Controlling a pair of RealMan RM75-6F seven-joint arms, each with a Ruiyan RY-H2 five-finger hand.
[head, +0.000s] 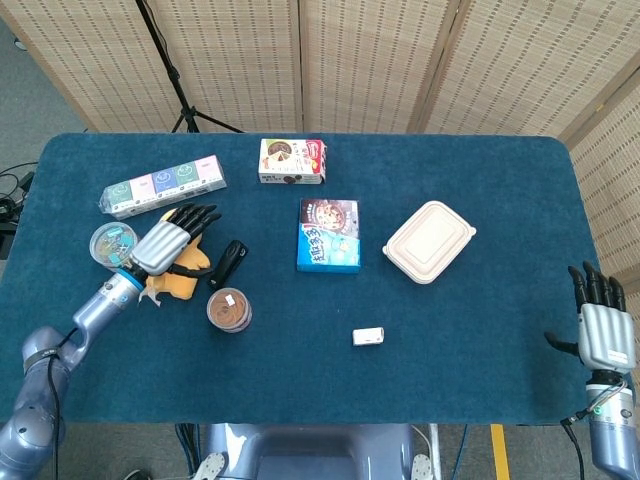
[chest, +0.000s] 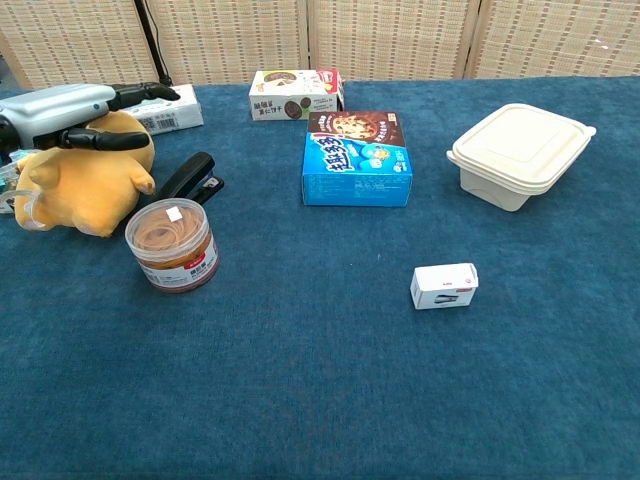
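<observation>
Blue table is filling most of the head view. White lidded container is sitting right of centre. Blue cookie box is lying at centre, with a smaller snack box above it toward the upper middle. Long pack of small cartons is lying at the upper left.

Yellow plush toy is lying at the left of the frame, on its side. Left hand is hovering over the toy's top with fingers spread and extended, holding nothing; contact with the plush cannot be told. Black stapler is lying just right of the toy. Round clear tub is standing below the stapler. Small round tin is sitting just left of the toy.

Right hand is sitting at the lower right edge, fingers straight, close together, holding nothing. Small white box is lying alone, lower centre.
</observation>
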